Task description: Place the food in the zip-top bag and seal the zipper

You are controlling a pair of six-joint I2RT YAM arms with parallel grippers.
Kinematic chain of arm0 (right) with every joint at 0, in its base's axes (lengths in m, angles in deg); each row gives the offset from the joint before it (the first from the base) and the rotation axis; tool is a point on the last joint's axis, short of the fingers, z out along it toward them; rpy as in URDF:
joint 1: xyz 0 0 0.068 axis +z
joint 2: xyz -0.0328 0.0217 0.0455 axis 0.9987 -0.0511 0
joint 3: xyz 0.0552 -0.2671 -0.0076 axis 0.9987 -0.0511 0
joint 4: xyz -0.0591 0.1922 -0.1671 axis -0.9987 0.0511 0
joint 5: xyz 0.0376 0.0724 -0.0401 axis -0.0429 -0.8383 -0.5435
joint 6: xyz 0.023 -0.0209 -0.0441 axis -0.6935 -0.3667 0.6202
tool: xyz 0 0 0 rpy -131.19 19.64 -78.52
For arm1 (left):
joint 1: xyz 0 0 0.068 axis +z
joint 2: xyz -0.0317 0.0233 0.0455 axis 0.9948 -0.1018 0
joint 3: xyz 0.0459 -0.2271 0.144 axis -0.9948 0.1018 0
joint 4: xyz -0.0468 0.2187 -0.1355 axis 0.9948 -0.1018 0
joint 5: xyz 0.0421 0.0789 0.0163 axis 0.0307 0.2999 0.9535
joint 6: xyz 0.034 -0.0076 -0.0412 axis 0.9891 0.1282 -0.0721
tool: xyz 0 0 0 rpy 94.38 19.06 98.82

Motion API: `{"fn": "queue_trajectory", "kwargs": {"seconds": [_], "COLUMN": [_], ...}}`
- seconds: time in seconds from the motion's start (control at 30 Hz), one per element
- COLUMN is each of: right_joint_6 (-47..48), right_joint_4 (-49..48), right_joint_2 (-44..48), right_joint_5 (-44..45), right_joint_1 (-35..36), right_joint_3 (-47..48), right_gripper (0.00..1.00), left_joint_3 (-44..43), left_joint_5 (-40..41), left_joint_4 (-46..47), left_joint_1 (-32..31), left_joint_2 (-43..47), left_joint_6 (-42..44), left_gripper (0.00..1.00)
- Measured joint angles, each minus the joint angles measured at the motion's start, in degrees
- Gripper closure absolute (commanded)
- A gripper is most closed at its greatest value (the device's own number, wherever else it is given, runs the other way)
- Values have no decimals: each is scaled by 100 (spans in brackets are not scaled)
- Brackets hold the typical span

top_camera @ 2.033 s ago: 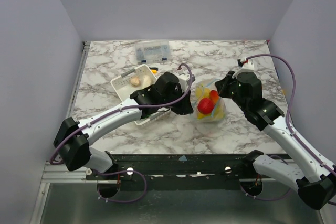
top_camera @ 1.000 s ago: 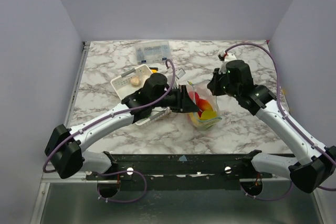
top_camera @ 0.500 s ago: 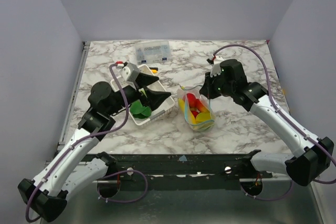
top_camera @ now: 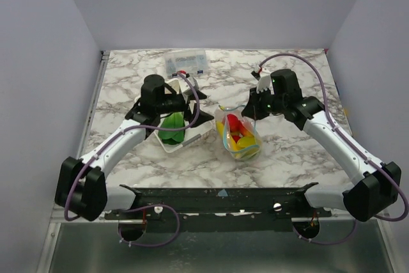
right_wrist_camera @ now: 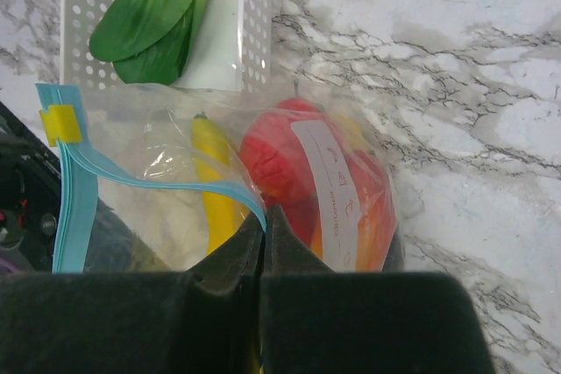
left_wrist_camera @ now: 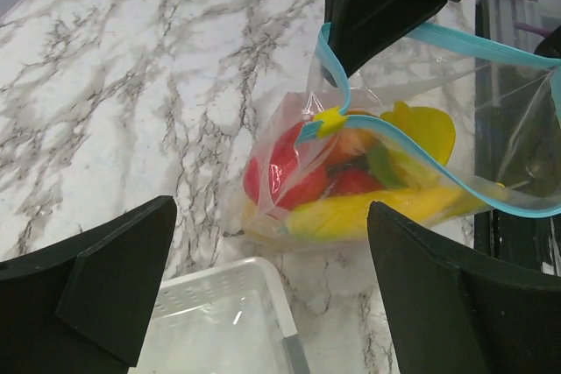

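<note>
Legible text: none in any view

Rigid clear plastic box with blue labels (top_camera: 185, 62), at the far edge of the marble tabletop, is showing pale print on those labels. In the top view the print is coming out too small and blurred to read.

White oblong sticker (right_wrist_camera: 326, 186) is sitting on the side wall of the transparent soft plastic zip-top bag (right_wrist_camera: 166, 151), seen in the right wrist view. It is showing faint grey line marks, possibly small symbols. None is resolving into a letter, number or brand
</note>
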Motion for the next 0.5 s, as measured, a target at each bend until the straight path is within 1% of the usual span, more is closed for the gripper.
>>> {"fn": "queue_trajectory", "kwargs": {"seconds": [0.1,0.2,0.23,0.27,0.37,0.5], "right_joint_6": [46,83,92,103,127,129], "right_joint_4": [-4,2,2,7,2,2], "right_joint_2": [-66,-199,-227,-238,-223,-219], "right_joint_5": [-201,-348,-387,-433,-553,-645], "right_joint_1": [-63,-74,-74,-74,-72,-72], "right_joint_3": [0,0,0,0,0,0], "right_gripper": [99,99,99,99,99,99], "left_joint_3": [-345,-264,-179,-122,-87,-39], "left_joint_5": [-616,-979,-1062,-1086,-1082,-1091], "left_joint_4": [-63,339,535,667,922,1591], "left_joint_1": [116,101,48,-11,-175,-291], "left_joint_2": [-588,-863,-931,-986,-1130,-1215], "left_joint_6": [188,46,-33,-81,-199,-675], "left_gripper": [18,29,34,39,43,55]}}
